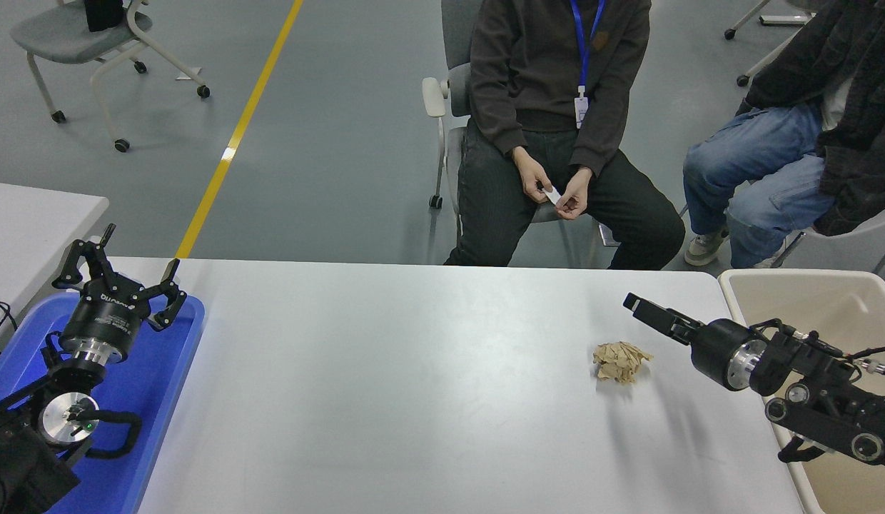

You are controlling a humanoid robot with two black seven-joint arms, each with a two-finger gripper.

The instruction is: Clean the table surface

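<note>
- A crumpled wad of tan paper (620,361) lies on the wide grey-white worktop (414,385), in its right-hand half and towards the far edge.
- The right gripper (639,305) reaches in from the right edge, held above the worktop just right of and beyond the wad, not touching it; seen side-on, so whether its fingers are apart or together cannot be told.
- The right arm (806,389) crosses the left rim of a beige bin (835,300) that stands against the worktop's right end.
- The left gripper (121,275) is parked at the lower left above a blue tray (153,385), its fingers spread wide and holding nothing.
- The blue tray sits at the worktop's left end; a smaller white table (28,228) stands further left.
- Beyond the far edge, a seated person in dark clothes (549,86) holds a small white slip (552,194) between both hands; a second seated person in blue jeans (771,164) is at the top right.
- A yellow line (235,135) runs across the grey floor; a wheeled chair (93,43) stands at the top left.
</note>
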